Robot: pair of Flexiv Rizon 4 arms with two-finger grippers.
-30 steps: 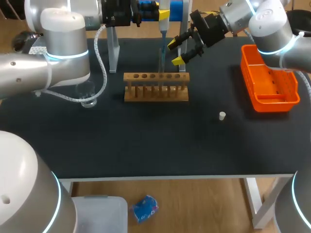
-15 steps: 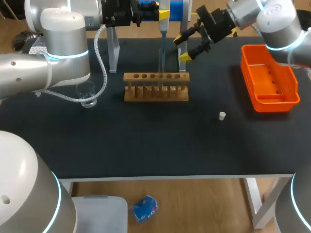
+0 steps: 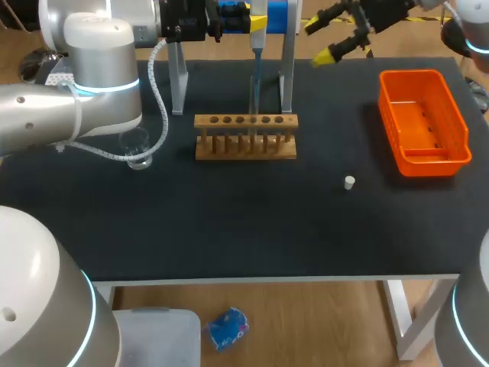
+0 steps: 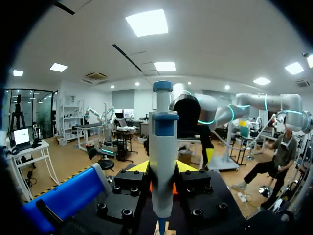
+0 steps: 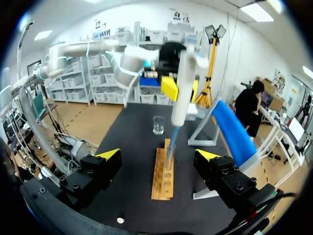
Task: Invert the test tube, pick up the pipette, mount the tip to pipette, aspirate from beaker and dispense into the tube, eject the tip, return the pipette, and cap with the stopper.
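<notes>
A black worktop [image 3: 229,222] carries everything. From its middle, a wooden rack [image 3: 245,138] stands at 12 o'clock, long side facing the front edge, with a row of round holes along its top bar. Just behind the rack, again at 12 o'clock, rises a grey metal stand [image 3: 287,76] with a blue top. An orange tray [image 3: 432,164] sits at 2 o'clock, well apart from the rack.
</notes>
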